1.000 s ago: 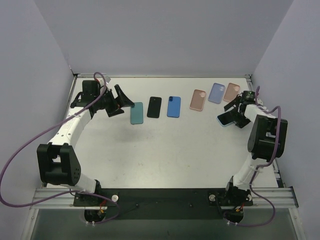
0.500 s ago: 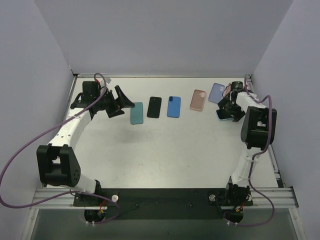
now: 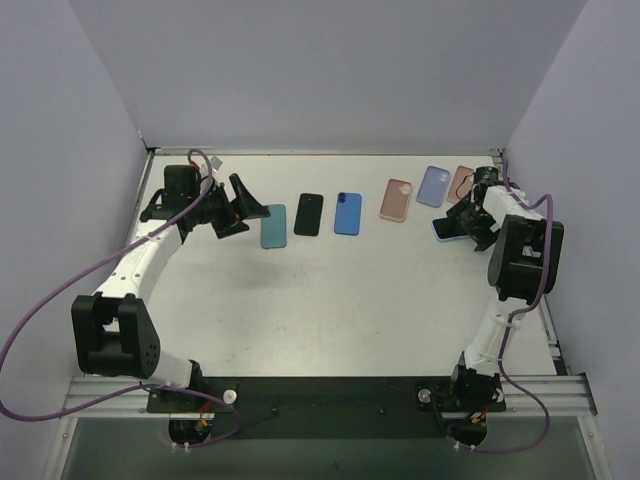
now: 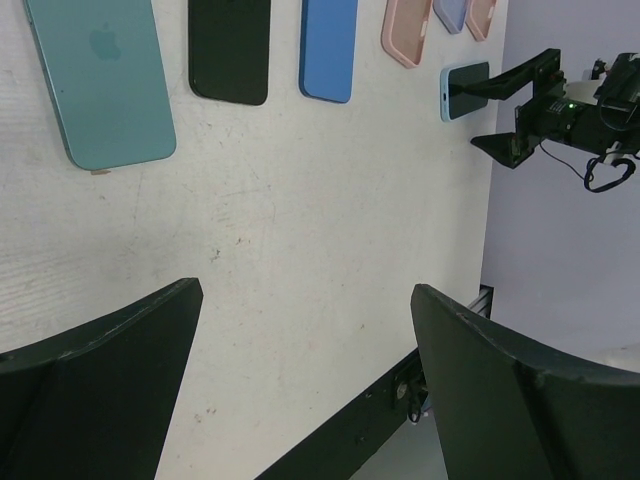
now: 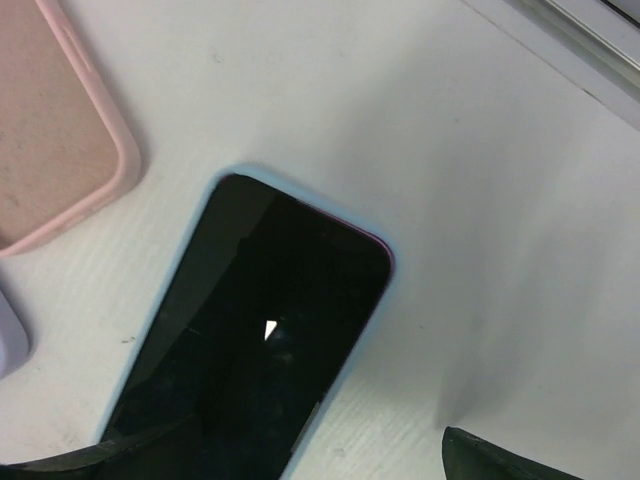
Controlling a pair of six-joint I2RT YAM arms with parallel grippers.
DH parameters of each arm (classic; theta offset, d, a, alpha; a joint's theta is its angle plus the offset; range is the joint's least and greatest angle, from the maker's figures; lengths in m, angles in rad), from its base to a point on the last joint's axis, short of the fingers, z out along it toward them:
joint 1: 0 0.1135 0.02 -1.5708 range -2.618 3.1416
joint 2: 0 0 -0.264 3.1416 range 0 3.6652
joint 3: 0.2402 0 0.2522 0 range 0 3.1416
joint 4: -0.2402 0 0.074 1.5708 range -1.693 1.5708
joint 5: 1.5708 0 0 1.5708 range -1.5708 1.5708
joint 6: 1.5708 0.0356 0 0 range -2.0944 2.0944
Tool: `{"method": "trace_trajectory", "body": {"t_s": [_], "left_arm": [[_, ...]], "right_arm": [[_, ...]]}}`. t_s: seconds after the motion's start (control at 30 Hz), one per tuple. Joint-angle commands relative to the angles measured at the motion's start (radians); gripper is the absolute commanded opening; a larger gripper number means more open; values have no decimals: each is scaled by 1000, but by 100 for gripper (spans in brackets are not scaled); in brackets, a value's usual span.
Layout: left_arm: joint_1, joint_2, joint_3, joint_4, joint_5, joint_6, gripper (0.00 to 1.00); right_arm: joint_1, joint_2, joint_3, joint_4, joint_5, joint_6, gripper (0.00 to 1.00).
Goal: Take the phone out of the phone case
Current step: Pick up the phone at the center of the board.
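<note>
A phone in a light blue case point(image 3: 446, 229) lies screen up on the table at the far right. It also shows in the left wrist view point(image 4: 465, 88) and fills the right wrist view point(image 5: 250, 340). My right gripper point(image 3: 463, 221) is open and low over the phone's near end, with one finger on each side of it point(image 5: 300, 450). Only the fingertips point(image 5: 520, 462) show, and I cannot tell whether they touch the case. My left gripper point(image 3: 252, 207) is open and empty point(image 4: 305, 295), hovering beside a teal phone point(image 3: 274, 226).
A row lies across the back of the table: the teal phone point(image 4: 105, 85), a black phone point(image 3: 309, 214), a blue phone point(image 3: 347, 213), a pink case point(image 3: 397, 200), a lavender case point(image 3: 434, 186) and a salmon case point(image 3: 461, 183). The side wall stands close on the right.
My right wrist swung toward the back and left, then a little back to the right, and the cased phone now lies slightly further back. The left arm has hardly moved.
</note>
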Motion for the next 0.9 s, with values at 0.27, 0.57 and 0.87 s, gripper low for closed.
{"method": "trace_trajectory", "body": {"t_s": [0.27,0.57,0.87], "left_arm": [[-9,-29,17,75,43,-29,98],[-9,-16,31,58,43,-15,97],[-8,11,26,66,51,-8,97]], "right_arm": [[17,-67,-31,-31,-3,107,97],[53,12,77,-64,78,265,96],[70,180,278,-305,129,335,97]]}}
